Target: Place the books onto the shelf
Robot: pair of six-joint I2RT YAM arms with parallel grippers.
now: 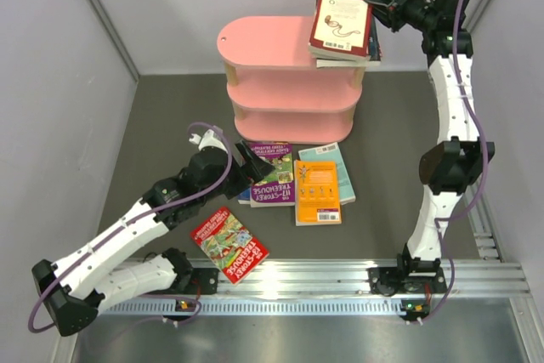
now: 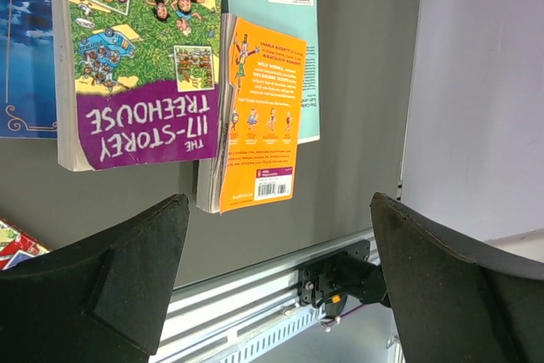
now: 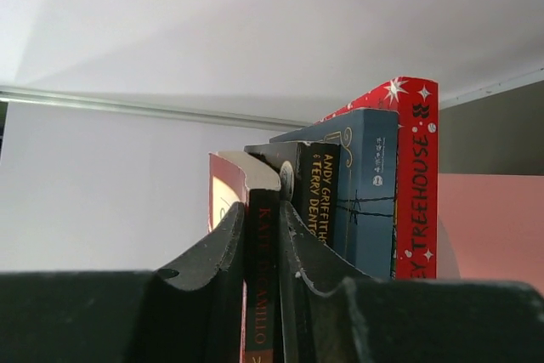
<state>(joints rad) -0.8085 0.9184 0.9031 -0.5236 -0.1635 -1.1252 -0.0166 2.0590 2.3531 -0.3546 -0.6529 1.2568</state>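
A pink three-tier shelf [image 1: 272, 48] stands at the back middle. A stack of books [image 1: 371, 47] lies on the right end of its top board. Over that stack is a maroon-and-cream book [image 1: 341, 23], and my right gripper [image 1: 380, 3] is shut on its spine [image 3: 262, 295]. Beside it, black [image 3: 316, 184], blue [image 3: 367, 184] and red Treehouse [image 3: 416, 176] spines show. On the table lie a purple-green book [image 1: 274, 174], an orange book [image 1: 317, 193], a teal book [image 1: 342, 167] and a red Treehouse book [image 1: 229, 244]. My left gripper [image 1: 248, 161] hangs open just left of the purple-green book [image 2: 136, 48], holding nothing.
A dark blue book [image 2: 25, 48] lies partly under the purple-green one. Grey walls close in the left, back and right. An aluminium rail [image 1: 340, 274] carrying the arm bases runs along the near edge. The orange book [image 2: 259, 116] overlaps the teal one [image 2: 302, 57].
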